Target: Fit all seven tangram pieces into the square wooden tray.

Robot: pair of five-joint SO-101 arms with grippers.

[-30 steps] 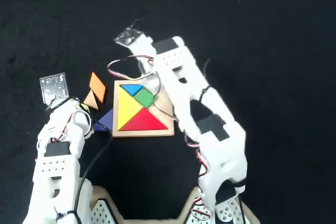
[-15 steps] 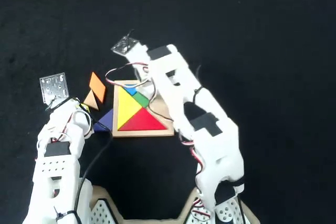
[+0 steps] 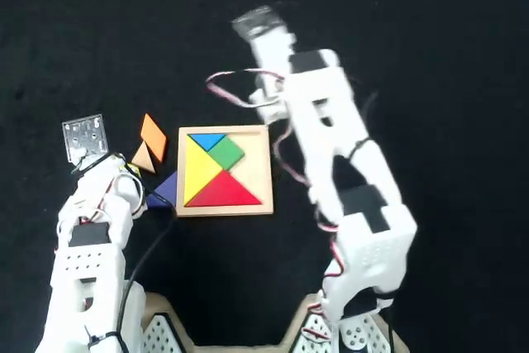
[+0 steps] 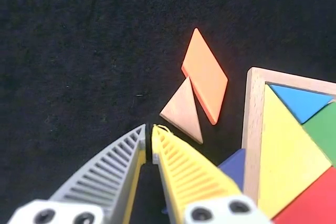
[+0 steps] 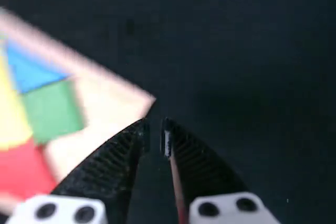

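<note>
**Three pieces outstanding, nothing in hand**

Left end effector (image 4: 148, 132): fingers pressed together at the tips and empty. It sits just short of the wood-coloured triangle (image 4: 184, 111), with the dark blue triangle (image 4: 233, 166) just beside its yellow finger.

Right end effector (image 5: 155, 129): fingers drawn to a narrow slit and empty. It is over the bare counter (image 3: 430, 80), just off a far corner of the tray (image 3: 266, 204).

Seated in the tray are the yellow triangle (image 3: 198, 173), red triangle (image 3: 225, 192), light blue triangle (image 3: 207, 140) and green square (image 3: 227, 154). The orange parallelogram (image 4: 206, 74), the wood-coloured triangle and the dark blue triangle lie outside, on the left arm's side of the tray.

Risks, as judged:
- The outstanding pieces are thin and lie flat. Descending with fingers together would likely push one rather than take it.
- The orange and wood-coloured pieces touch, so lifting either may drag the other.
- The dark blue triangle sits against the tray's outer wall. A grasp there could nudge the tray and unsettle the seated pieces.
- The remaining cavity is irregular, and a piece brought in at the wrong angle would probably ride up on the rim.

View comparison: the left wrist view shows the contact between the two loose pieces, and the dark blue corner against the wall. The high view shows the whole tray, with bare wood along the right arm's side.
</note>
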